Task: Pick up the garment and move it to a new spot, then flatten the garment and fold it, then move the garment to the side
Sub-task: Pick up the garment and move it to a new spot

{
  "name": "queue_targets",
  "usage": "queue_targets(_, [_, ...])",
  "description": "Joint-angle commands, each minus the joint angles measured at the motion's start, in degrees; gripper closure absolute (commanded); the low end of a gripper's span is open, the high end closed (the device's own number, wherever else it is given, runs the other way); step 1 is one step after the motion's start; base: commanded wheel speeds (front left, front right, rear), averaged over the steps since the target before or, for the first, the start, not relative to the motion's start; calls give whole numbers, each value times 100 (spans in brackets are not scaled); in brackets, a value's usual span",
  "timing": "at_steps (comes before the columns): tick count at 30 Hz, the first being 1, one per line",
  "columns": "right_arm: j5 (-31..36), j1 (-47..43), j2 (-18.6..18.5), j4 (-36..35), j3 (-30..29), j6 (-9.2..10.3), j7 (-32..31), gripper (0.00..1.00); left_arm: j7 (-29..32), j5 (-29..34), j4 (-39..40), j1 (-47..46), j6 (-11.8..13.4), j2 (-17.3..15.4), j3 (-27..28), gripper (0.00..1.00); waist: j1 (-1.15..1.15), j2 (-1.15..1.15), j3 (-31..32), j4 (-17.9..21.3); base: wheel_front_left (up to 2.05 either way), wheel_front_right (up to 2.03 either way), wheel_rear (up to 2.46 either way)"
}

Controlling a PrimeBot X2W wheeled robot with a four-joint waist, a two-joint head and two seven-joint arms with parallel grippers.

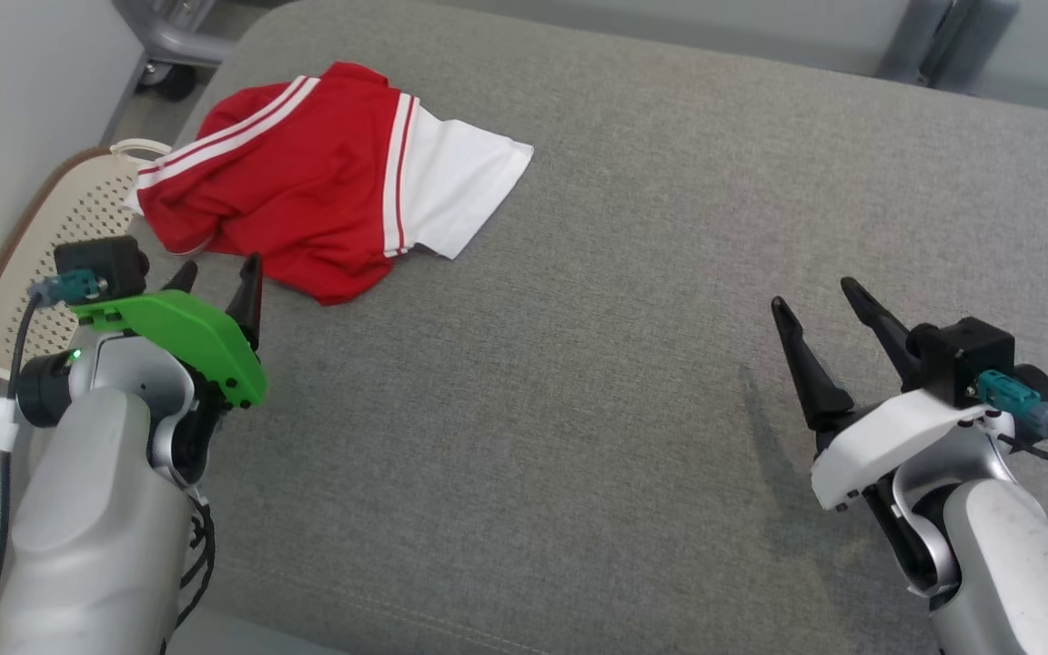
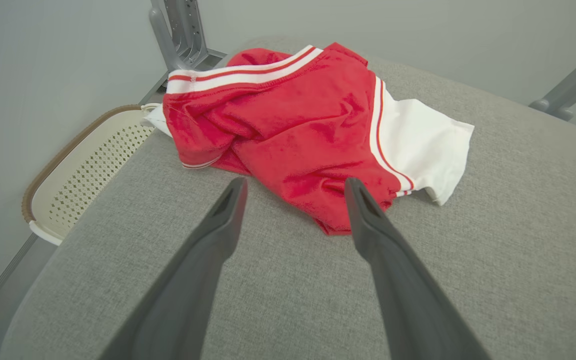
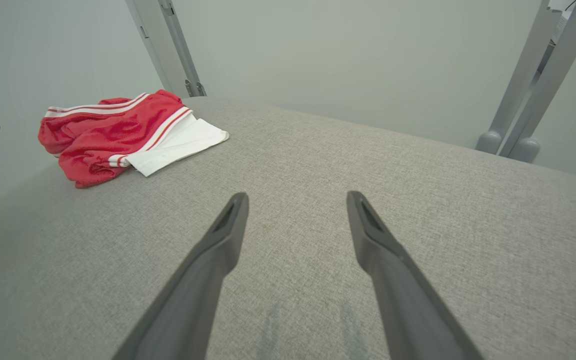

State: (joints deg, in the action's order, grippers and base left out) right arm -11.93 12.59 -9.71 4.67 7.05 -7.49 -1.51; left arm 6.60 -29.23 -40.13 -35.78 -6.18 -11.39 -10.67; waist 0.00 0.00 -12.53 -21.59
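Grey padded surface (image 1: 624, 318), pale wall behind. Garment (image 1: 306, 191): red, white stripes, white panel, crumpled, unfolded. Lies just ahead of left gripper (image 1: 219, 271), fingertips near its closest hem. Left jaws spread wide, nothing held. Right gripper (image 1: 811, 291) well apart from garment, which sits far ahead and to its left. Right jaws spread wide too, empty, over bare fabric. Perforated basket (image 1: 42, 236) just left of left gripper, beyond surface edge.
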Motion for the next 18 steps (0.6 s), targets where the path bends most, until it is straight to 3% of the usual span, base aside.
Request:
queue_targets(1, [43,155,-131,-193,39,0,-107,0,71,-58,-233,-339,53,-42,45,0,0,0,-686,475,0,0,0])
queue_targets(11, [49,271,-407,-855,48,0,-385,0,109,124,-1174,-1099,286,-185,-22,0,0,0,-1336,701,0,0,0])
queue_targets(18, [48,274,-426,-992,196,0,-423,0,-88,208,-1761,-1234,474,-330,-35,0,0,0,-1415,870,0,0,0])
